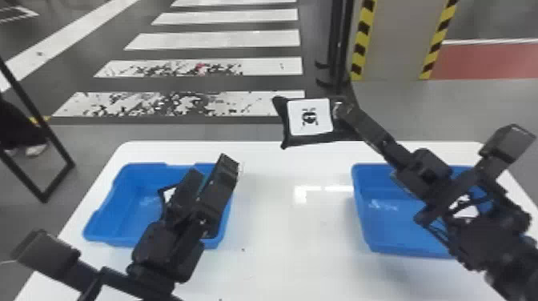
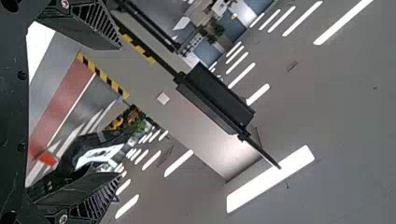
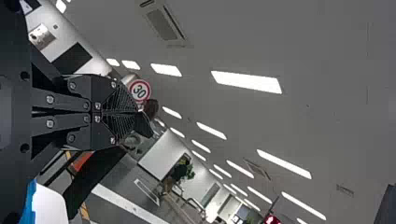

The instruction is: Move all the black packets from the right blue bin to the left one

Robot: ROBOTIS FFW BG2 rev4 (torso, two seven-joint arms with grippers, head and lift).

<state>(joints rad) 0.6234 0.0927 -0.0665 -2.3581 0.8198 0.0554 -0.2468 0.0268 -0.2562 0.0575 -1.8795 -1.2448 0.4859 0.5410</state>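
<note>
My right gripper (image 1: 342, 109) is above the table's far edge in the head view, shut on the right side of a black packet (image 1: 285, 138) with a white label. In the right wrist view the fingers of my right gripper (image 3: 137, 112) are together, a dark piece at their tips. My left gripper (image 1: 210, 167) stands over the left blue bin (image 1: 120, 192); the left wrist view shows my left gripper (image 2: 117, 112) open. Partly behind it in that bin, a packet (image 1: 169, 194) shows. In the right blue bin (image 1: 372, 232), a packet's white label (image 1: 464, 209) peeks through the right arm.
Both bins stand on a white table (image 1: 280, 240), with a wide strip of tabletop between them. The right forearm crosses above the right bin. Beyond the table are a black pole (image 1: 340, 40) and a striped pillar (image 1: 392, 40); a black frame (image 1: 60, 180) stands left.
</note>
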